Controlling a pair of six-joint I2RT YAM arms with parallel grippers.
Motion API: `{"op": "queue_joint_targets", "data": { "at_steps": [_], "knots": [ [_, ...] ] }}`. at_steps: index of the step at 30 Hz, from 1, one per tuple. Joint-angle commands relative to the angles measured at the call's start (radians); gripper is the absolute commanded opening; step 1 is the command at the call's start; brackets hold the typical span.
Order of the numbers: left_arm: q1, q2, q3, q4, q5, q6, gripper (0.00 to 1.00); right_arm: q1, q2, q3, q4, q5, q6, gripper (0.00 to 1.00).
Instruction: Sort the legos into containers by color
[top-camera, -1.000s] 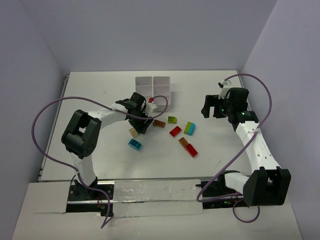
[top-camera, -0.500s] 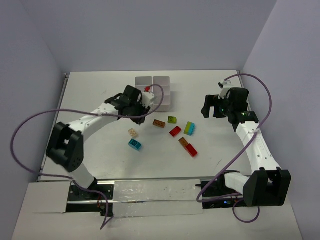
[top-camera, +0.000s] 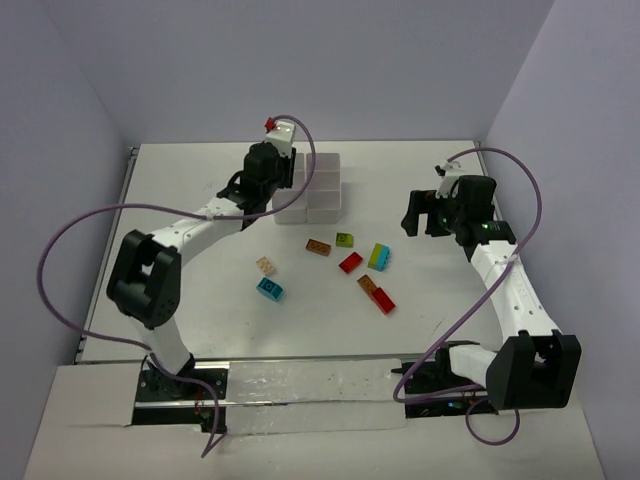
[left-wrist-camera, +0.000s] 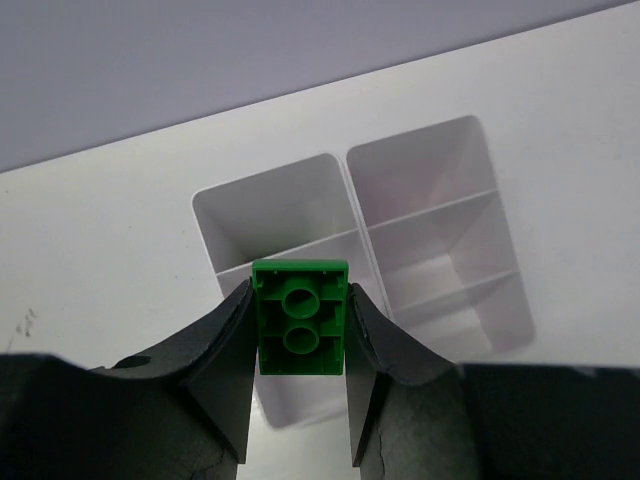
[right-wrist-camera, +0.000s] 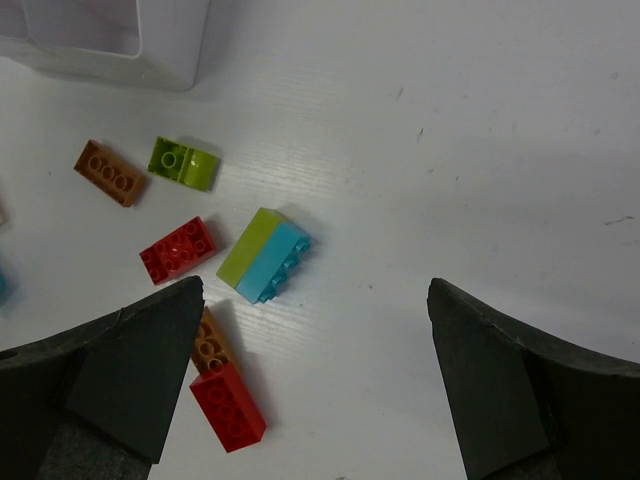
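The left tool (left-wrist-camera: 298, 300) pinches a green lego (left-wrist-camera: 300, 322) above the white tray (left-wrist-camera: 280, 215), seemingly over a near compartment. The right tool (right-wrist-camera: 315, 295) hangs wide open above loose legos (right-wrist-camera: 264, 255) on the tabletop (right-wrist-camera: 450, 150).

Robotics lab test cell. Plain white tabletop (top-camera: 320, 325) boxed in by bare pale-lilac wall panels (top-camera: 300, 60). White-and-black left arm (top-camera: 200, 225) and right arm (top-camera: 510, 290) bolted to a silver base rail (top-camera: 300, 385), with loose purple cables (top-camera: 41, 268).

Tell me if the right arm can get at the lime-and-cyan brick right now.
Probably yes. The right arm's fingers are open near the lime-and-cyan brick, which lies apart from the other bricks with nothing over it.
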Motion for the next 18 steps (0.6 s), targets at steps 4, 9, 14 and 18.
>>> {"op": "queue_joint_targets", "data": {
  "at_steps": [4,9,14,18],
  "knots": [
    [0.011,0.192,0.158,0.304,-0.12,-0.031,0.04,0.006,-0.003,0.027,0.025,0.013,0.01,1.0],
    [0.013,0.281,0.212,0.357,-0.142,0.01,0.07,0.006,-0.001,0.021,0.026,0.017,0.007,1.0],
    [0.014,0.323,0.23,0.359,-0.146,0.017,0.12,0.006,0.004,0.019,0.027,0.015,0.005,1.0],
    [0.016,0.328,0.21,0.364,-0.143,0.019,0.16,0.006,0.01,0.021,0.026,0.014,0.006,1.0]
  ]
}}
